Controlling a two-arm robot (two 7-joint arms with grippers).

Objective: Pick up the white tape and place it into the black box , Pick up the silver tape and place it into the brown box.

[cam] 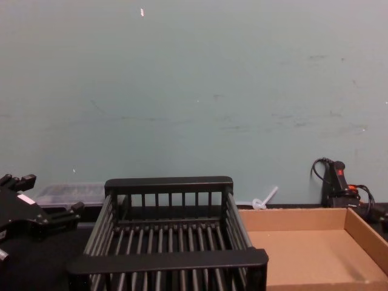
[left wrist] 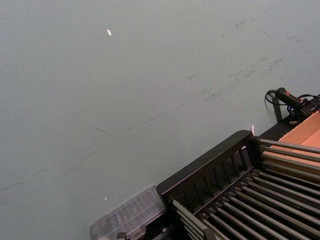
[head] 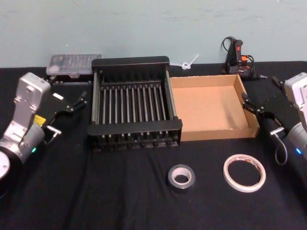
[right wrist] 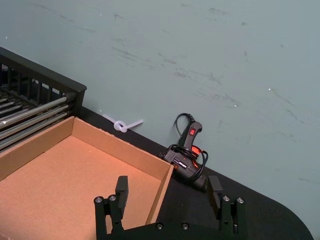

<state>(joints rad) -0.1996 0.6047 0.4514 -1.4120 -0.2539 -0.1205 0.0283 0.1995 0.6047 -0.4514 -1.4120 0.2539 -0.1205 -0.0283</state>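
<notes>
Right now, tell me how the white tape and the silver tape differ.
The white tape is the wider ring, with a thin band and a large opening; the silver tape is smaller, with a thicker band. The white tape is pale with red print inside its core; the silver tape is dark grey. The white tape lies farther toward the robot's right. Both lie flat on the black table, outside the boxes.
</notes>
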